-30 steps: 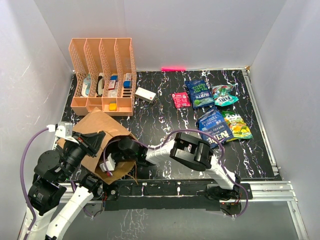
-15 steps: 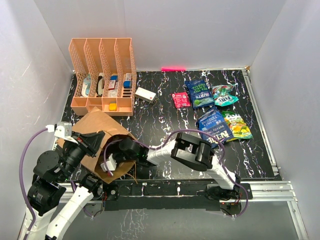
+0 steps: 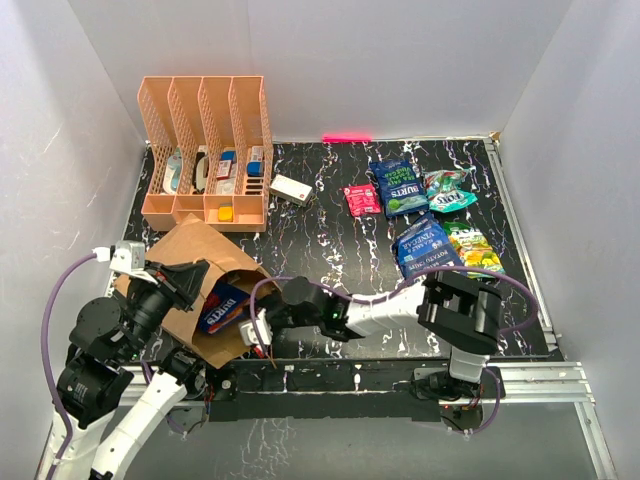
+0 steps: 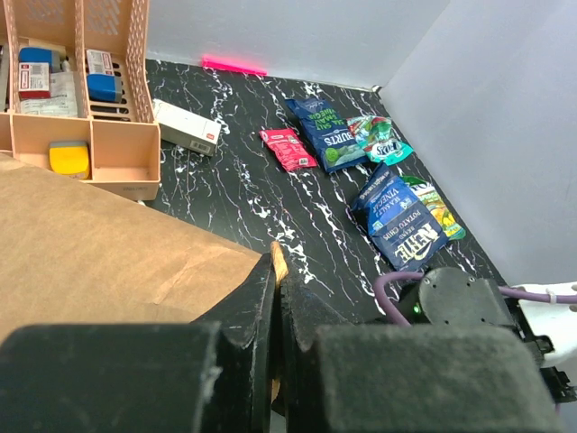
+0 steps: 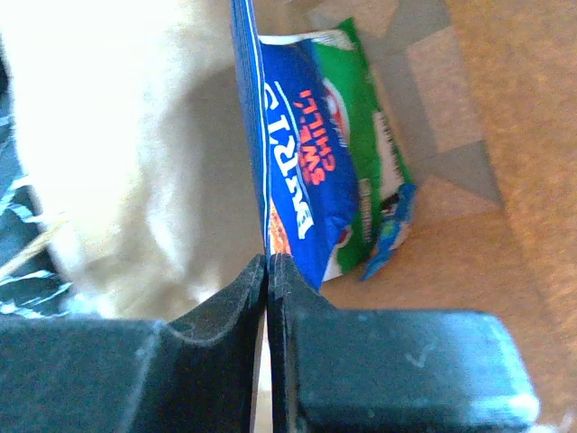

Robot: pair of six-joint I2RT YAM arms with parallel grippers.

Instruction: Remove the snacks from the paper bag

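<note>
Since the earlier frame the right arm had drawn back rightward, exposing a blue packet (image 3: 222,308) in the mouth of the paper bag (image 3: 200,250), which lay near left. The right gripper (image 5: 267,262) was clamped on that packet's edge, labelled "BURTS". The left gripper (image 4: 275,271) pinched the bag's rim. Five packets lay outside, far right: two dark blue bags (image 3: 398,187), one pink-red packet (image 3: 361,199), one teal bag (image 3: 447,190), one green-yellow bag (image 3: 472,248).

Table (image 3: 325,250) between paper bag (image 3: 200,252) and snacks (image 3: 428,250) is passable; rack (image 3: 205,150) blocks far-left.
</note>
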